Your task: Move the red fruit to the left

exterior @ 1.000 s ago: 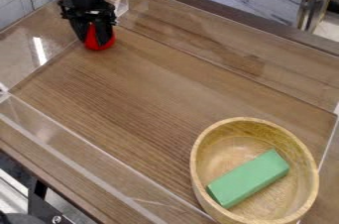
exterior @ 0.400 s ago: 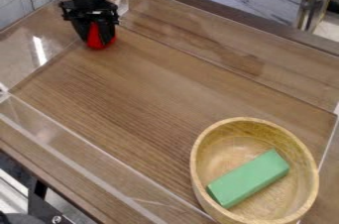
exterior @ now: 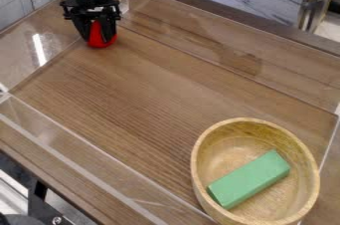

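The table top is the largest thing in view, a brown wood-grained surface that fills most of the frame and is cut off at the lower left and along the right side. Near its upper left corner, the gripper comes down from the top edge — its upper part is cut off by the frame, and what shows is a dark, busy shape whose separate parts are hard to make out. A pale, grayish surface lies behind it and blends with its outline.

The wooden bowl is well apart from the jaws, at the opposite corner of the table. It is round and light tan, and its whole rim shows. Inside it the green block lies slantwise, rectangular and smooth, hiding part of the bowl's floor.

Dark objects at the lower left edge, also well apart from the jaws, are cut off, and I cannot tell what they are.

The red fruit is the smallest of these: a small, rounded patch of strong red, partly covered by the dark fingers. Its stem end cannot be made out. It sits right at the jaws, low among the fingertips, near the upper left corner of the table. The fingers seem to stand on and around its upper part — but whether they are wide, narrow or gripping the fruit, I cannot tell at this size.
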Tool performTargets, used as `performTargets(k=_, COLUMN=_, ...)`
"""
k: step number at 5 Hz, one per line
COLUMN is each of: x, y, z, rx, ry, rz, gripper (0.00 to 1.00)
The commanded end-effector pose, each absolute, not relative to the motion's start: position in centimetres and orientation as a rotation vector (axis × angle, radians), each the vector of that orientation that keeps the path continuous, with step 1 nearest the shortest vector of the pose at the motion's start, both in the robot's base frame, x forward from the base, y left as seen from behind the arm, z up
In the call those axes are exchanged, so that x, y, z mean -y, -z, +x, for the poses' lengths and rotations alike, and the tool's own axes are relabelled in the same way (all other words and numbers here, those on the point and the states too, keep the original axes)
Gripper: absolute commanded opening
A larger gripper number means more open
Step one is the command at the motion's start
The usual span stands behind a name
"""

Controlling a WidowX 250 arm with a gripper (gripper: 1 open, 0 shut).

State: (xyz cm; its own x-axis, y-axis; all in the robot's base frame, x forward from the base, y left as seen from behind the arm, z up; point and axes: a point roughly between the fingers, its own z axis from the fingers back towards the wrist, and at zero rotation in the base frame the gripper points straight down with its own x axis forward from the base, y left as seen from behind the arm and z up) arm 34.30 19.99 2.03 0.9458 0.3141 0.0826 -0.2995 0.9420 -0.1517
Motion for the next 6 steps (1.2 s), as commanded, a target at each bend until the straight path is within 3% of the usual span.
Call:
performTargets(k=1, x=-20.7, y=-1.1, z=33.6, rx=0.083, ry=-0.323, rz=-0.151, gripper=0.0)
performTargets(k=4, x=-20.1, y=-0.8, z=32.6, rx=0.032, ry=-0.236, rz=-0.168, gripper=0.0)
performTargets(k=5, x=-19.7, y=-0.7, z=32.8, rx=0.021, ry=-0.27, rz=-0.185, gripper=1.0)
performTargets(k=6, x=-19.9, y=-0.8, z=32.7, rx=0.011, ry=-0.265, rz=-0.202, gripper=1.0)
